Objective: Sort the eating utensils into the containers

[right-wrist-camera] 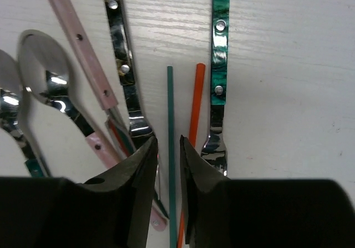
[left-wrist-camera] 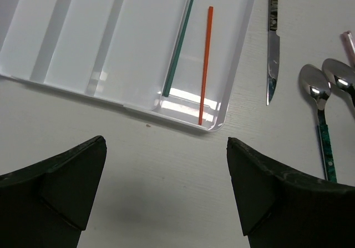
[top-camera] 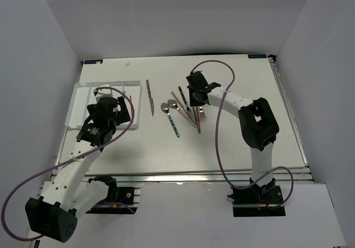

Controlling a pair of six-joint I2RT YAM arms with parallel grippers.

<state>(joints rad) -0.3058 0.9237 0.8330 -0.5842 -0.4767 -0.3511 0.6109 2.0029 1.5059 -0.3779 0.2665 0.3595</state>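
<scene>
Right pincer (right-wrist-camera: 168,145) narrowly apart astride green chopstick (right-wrist-camera: 170,104); we'd pinch it alone, sparing orange chopstick (right-wrist-camera: 197,92) at its 3 o'clock. Left pincer (left-wrist-camera: 166,142) wide apart.

1. The tray (left-wrist-camera: 239,54) runs off the left wrist view's top and left edges; from above, the left arm (top-camera: 102,123) covers the middle of its near edge
2. Right of the tray, the knife's (left-wrist-camera: 273,48) handle end is cut off
3. Well right of the tray, from above, the right gripper (right-wrist-camera: 168,159) hides much of the teal fork's (right-wrist-camera: 220,48) handle; whether it pinches the green chopstick (right-wrist-camera: 170,109) is unclear
</scene>
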